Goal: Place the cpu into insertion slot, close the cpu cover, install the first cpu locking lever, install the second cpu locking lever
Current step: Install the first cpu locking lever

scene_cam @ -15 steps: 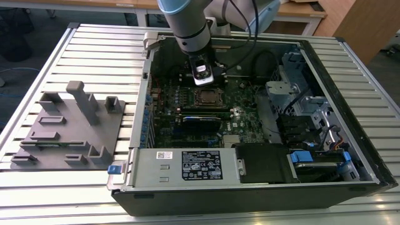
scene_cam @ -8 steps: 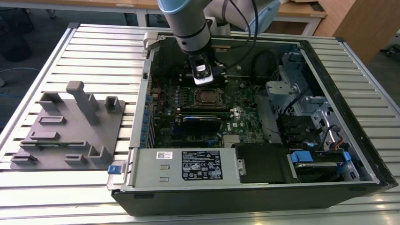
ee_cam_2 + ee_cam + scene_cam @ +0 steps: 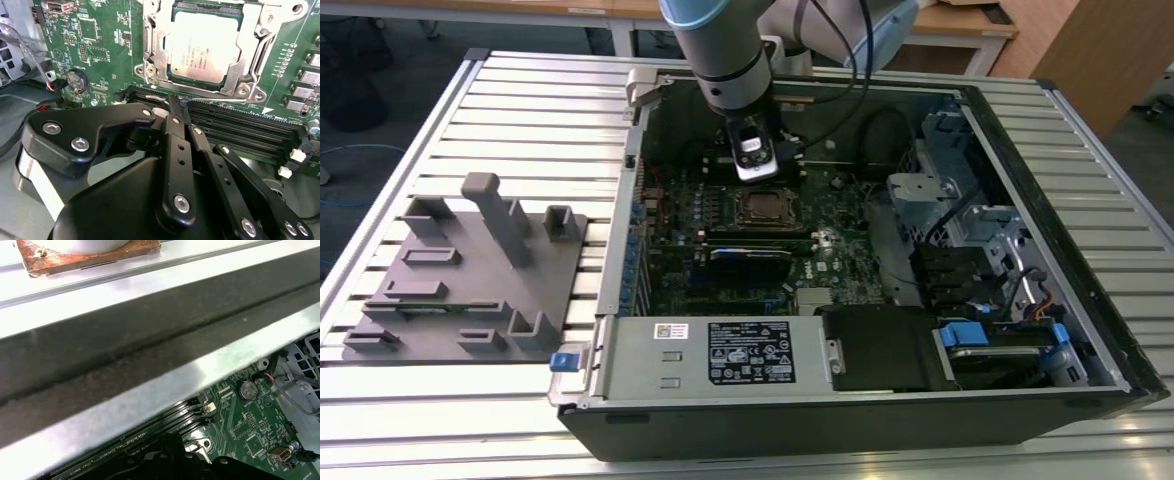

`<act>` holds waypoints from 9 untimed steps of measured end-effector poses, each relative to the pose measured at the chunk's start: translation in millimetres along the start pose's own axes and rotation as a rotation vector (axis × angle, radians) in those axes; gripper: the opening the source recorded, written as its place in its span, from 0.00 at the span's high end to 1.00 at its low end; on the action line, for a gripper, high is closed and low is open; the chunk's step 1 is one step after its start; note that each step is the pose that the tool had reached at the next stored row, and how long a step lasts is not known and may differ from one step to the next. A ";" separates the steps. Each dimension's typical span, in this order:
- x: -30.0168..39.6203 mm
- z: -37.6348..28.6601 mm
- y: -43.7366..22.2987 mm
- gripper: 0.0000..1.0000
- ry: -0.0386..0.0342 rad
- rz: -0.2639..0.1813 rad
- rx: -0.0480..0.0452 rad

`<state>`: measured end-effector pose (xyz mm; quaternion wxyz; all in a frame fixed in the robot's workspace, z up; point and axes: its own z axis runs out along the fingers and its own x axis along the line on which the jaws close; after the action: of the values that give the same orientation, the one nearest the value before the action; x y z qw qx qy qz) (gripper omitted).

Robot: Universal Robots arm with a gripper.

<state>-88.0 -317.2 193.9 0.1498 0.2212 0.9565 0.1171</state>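
1. Slatted bench (image 3: 520,110) carries an open computer case (image 3: 1067,380).
2. Cpu (image 3: 204,46) lies seated in the slot (image 3: 156,60), cover (image 3: 252,55) framing it.
3. Tool (image 3: 181,107) hovers beside, fingers pinched together, empty.
4. Cover looks thin, stiff, light; its edge seems the best place to press.

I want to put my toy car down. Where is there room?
The slatted table is bare between the grey fixture block and the computer case's far corner. Inside the case it is crowded: end effector, cpu, power supply.

Ribbed metal worktable (image 3: 520,90), wooden desks (image 3: 974,25) behind, dark floor (image 3: 374,110) beyond its edge.
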 end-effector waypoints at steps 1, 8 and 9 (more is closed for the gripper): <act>-0.4 0.2 0.2 0.90 -0.0004 0.001 0.0005; -1.4 0.8 0.6 0.90 -0.0008 0.001 0.0009; -1.7 1.1 0.8 0.90 -0.0009 0.001 0.0012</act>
<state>-85.9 -317.2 193.5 0.1500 0.2219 0.9564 0.1165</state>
